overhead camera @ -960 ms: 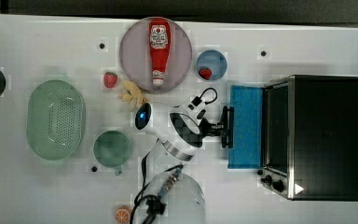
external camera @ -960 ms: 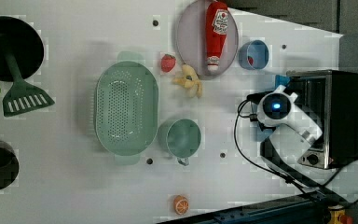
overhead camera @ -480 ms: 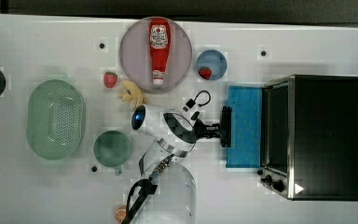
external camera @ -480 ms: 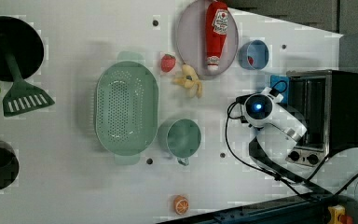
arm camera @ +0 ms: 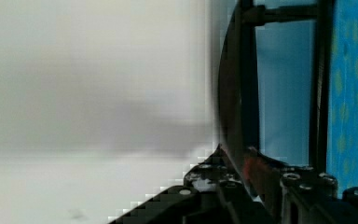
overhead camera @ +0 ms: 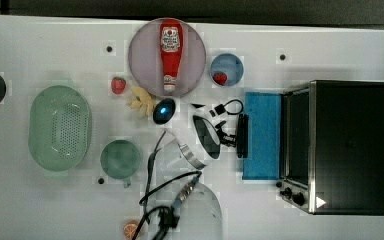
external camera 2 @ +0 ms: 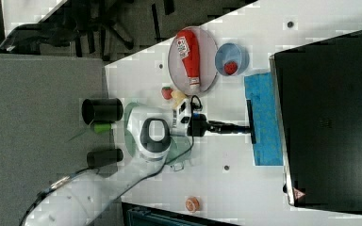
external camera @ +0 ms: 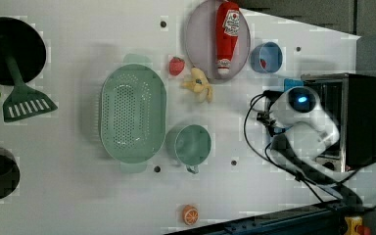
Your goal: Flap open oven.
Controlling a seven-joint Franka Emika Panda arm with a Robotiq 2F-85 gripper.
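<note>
The oven (overhead camera: 350,145) is a black box with a silver front frame at the top view's right. Its blue-tinted glass door (overhead camera: 262,135) lies folded down flat on the table, the black bar handle (overhead camera: 241,135) at its free edge. My gripper (overhead camera: 234,136) reaches in from the top view's left and is shut on that handle. In the right view the fingers (external camera 2: 235,128) stretch out to the handle (external camera 2: 250,121) in front of the door (external camera 2: 266,122). The wrist view has the handle bar (arm camera: 237,84) running between my fingertips, with blue glass (arm camera: 284,84) behind.
A plate with a ketchup bottle (overhead camera: 170,52) and a blue bowl (overhead camera: 226,70) holding a strawberry sit behind the arm. A loose strawberry (overhead camera: 118,85), banana peel (overhead camera: 140,100), green colander (overhead camera: 60,127), green cup (overhead camera: 121,159) and orange slice (overhead camera: 130,230) lie to the top view's left.
The arm's body has shifted slightly toward the top view's upper right. The gripper stays at the handle, and the door lies flat as before.
</note>
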